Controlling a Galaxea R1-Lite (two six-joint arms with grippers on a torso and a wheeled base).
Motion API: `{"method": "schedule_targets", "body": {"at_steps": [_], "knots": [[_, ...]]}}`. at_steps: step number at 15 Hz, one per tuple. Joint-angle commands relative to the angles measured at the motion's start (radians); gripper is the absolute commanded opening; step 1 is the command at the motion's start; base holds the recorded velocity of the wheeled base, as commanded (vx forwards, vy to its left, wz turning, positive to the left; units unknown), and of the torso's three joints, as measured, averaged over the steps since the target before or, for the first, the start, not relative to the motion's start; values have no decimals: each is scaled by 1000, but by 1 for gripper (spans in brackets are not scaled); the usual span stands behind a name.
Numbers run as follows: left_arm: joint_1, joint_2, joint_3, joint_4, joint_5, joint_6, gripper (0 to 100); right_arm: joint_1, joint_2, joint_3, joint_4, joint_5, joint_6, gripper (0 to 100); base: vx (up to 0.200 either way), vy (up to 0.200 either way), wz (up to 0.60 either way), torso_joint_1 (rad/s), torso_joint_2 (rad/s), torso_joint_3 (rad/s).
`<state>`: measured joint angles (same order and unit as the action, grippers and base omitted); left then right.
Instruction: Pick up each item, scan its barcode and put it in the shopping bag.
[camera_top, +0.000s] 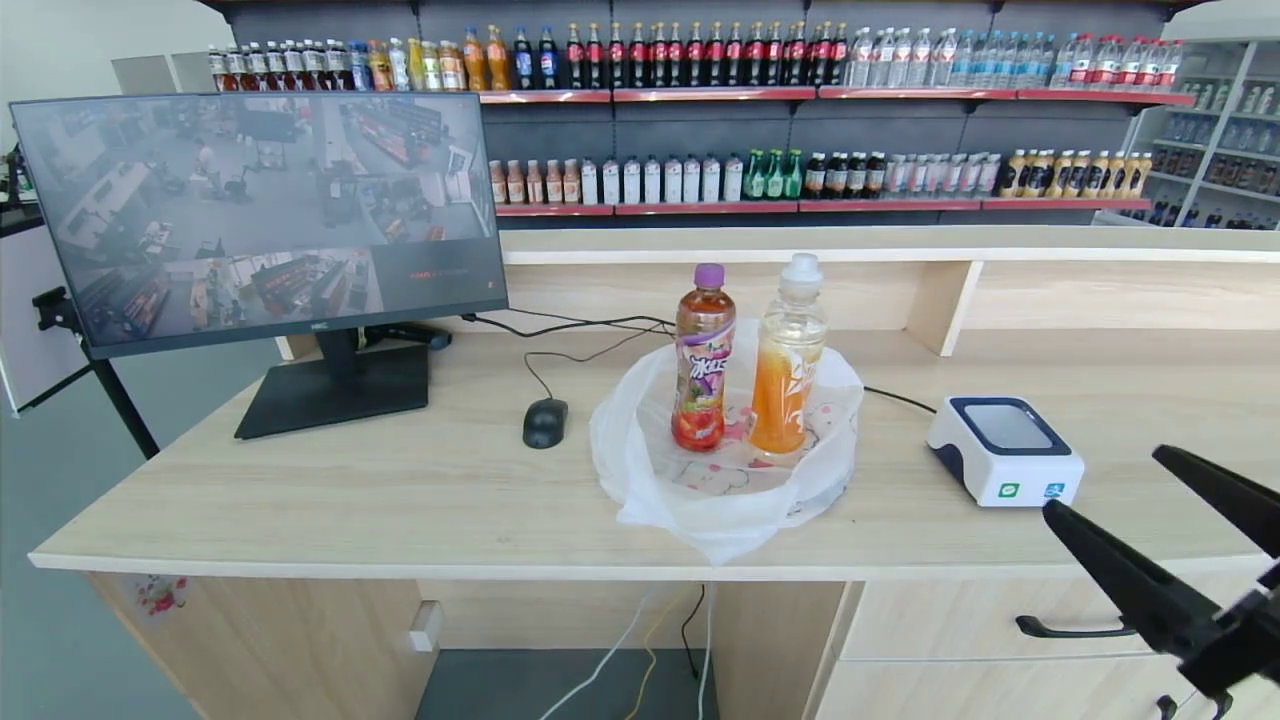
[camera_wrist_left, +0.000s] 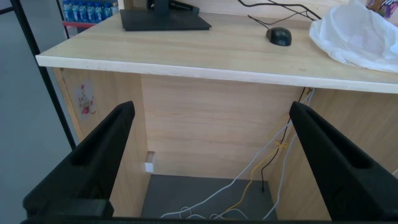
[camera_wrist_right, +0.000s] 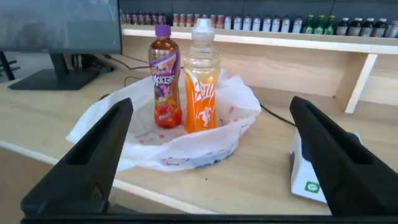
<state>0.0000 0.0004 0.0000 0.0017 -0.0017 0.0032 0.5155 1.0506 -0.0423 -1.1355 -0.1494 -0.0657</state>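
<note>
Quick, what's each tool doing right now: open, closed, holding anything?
Left tool: open, holding nothing.
Right tool: open, holding nothing.

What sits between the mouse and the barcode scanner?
In the head view, the white shopping bag, holding the purple-capped bottle and the white-capped bottle upright, lies between the mouse and the scanner.

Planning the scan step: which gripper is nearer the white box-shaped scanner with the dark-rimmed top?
Right. The right gripper hovers open just before the white scanner; the left gripper sits below the wooden counter edge, well to the scanner's left.
</note>
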Motion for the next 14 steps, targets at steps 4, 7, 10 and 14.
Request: {"method": "schedule_targets", "body": {"at_steps": [4,7,10,14], "knots": [[0,0,0,0,0,0,100,58,-876,24,1054,14,-12,100,0,0,0,0,0,0],[0,0,0,0,0,0,100,51,-948,12,1152,17,21,100,0,0,0,0,0,0],[0,0,0,0,0,0,100,-333,-868,18,1145,2,69,100,0,0,0,0,0,0],[0,0,0,0,0,-2,100,-434,-957,39,1136,99,44,100,0,0,0,0,0,0]]}}
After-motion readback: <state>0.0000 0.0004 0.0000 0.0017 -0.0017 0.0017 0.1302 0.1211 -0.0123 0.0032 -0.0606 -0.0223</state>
